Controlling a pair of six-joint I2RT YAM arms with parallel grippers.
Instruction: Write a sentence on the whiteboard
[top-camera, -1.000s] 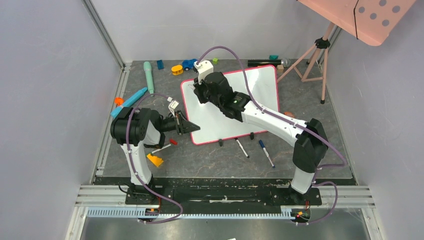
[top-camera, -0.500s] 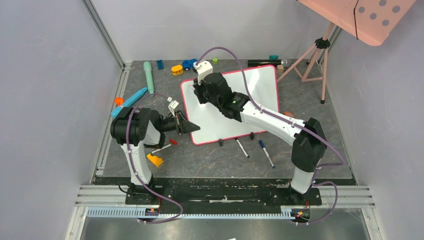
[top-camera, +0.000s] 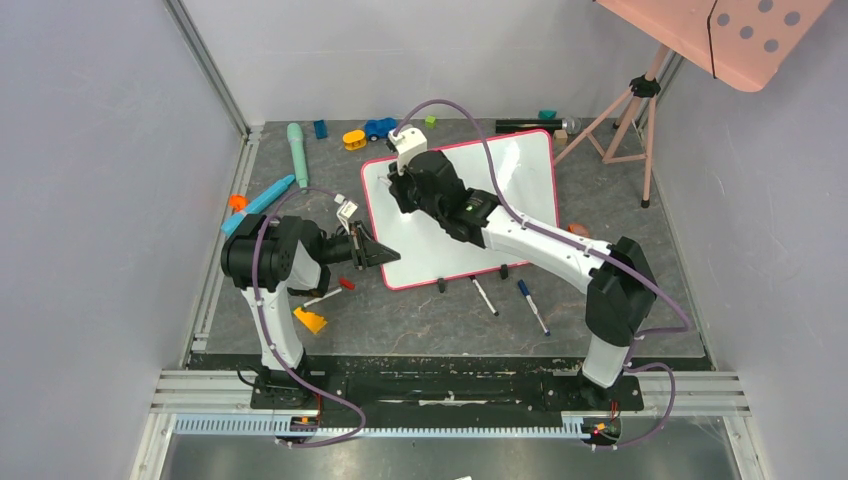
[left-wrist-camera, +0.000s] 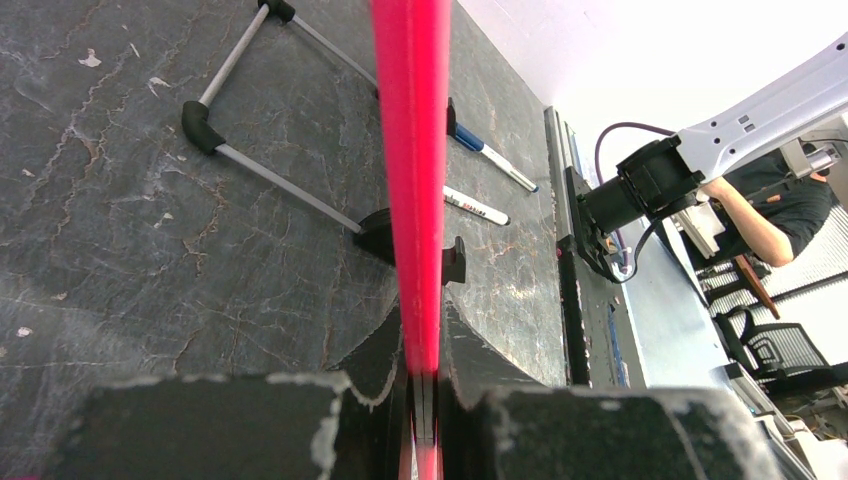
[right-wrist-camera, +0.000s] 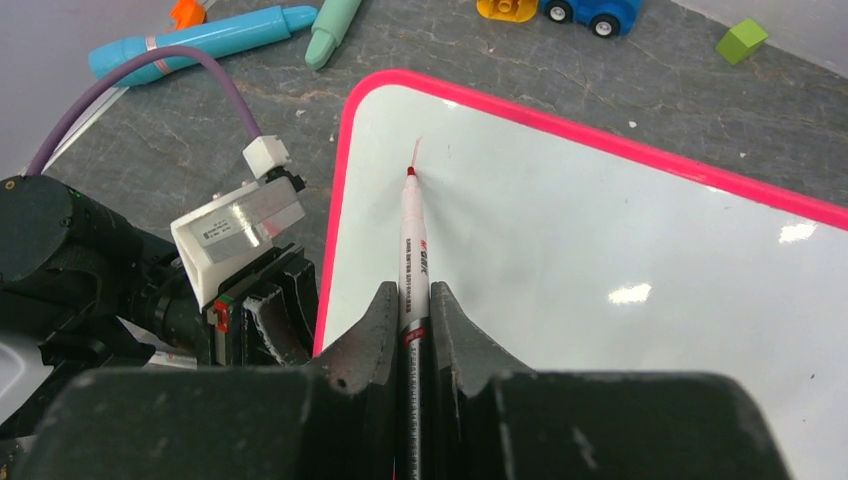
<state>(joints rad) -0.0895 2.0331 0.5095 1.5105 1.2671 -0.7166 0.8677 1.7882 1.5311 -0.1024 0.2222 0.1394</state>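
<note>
Left wrist: whiteboard (left-wrist-camera: 412, 150) edge between jaws

The right gripper (right-wrist-camera: 412, 305), clamped on the red marker (right-wrist-camera: 411, 240), is edging a little toward the arm bases over the far left corner of the whiteboard (right-wrist-camera: 600, 260). Its wrist and forearm are sliding with it in the overhead view. The purple cable (top-camera: 436, 101) arching above that wrist is sagging, its loop sitting lower and further left than a second ago. The right arm's elbow (top-camera: 620, 285) is wobbling slightly, drifting left and coming back. The marker tip is pressing on the board at the near end of a short, faint red stroke (right-wrist-camera: 416, 150).
</note>
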